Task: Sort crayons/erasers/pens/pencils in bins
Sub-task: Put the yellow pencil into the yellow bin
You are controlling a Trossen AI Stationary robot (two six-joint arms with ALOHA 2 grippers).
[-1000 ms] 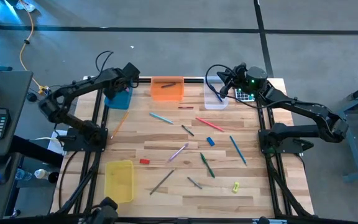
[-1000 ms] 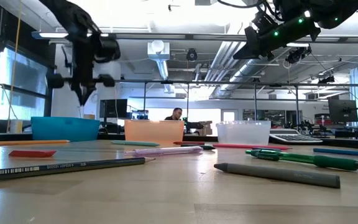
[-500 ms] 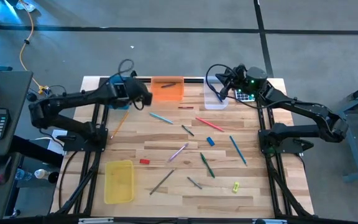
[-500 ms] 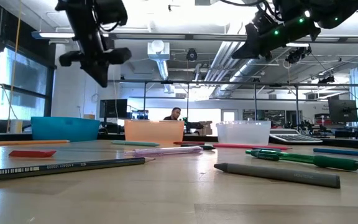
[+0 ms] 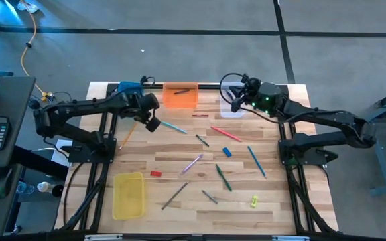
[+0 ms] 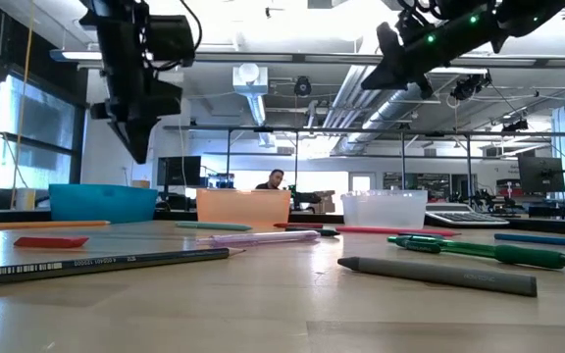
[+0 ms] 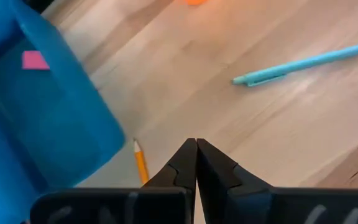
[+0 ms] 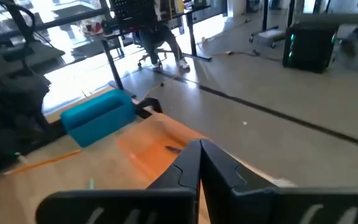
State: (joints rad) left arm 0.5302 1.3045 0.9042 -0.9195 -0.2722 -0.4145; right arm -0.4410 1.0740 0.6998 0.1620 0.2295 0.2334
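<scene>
I see a pink eraser (image 7: 35, 60) in my blue bin (image 7: 39, 127); a dark crayon (image 5: 180, 92) in the orange bin (image 5: 180, 96); left claw (image 7: 196, 151) and right claw (image 8: 200, 153) both pressed together, empty.

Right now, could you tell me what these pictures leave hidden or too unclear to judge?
- Blue bin: in the left wrist view only a pink eraser shows inside; the picture's edge cuts off the rest.
- Orange bin: in the high view a dark stick lies inside, too small to name.
- Clear bin: the right tool covers it from above; in the low view its wall hides the contents.
</scene>
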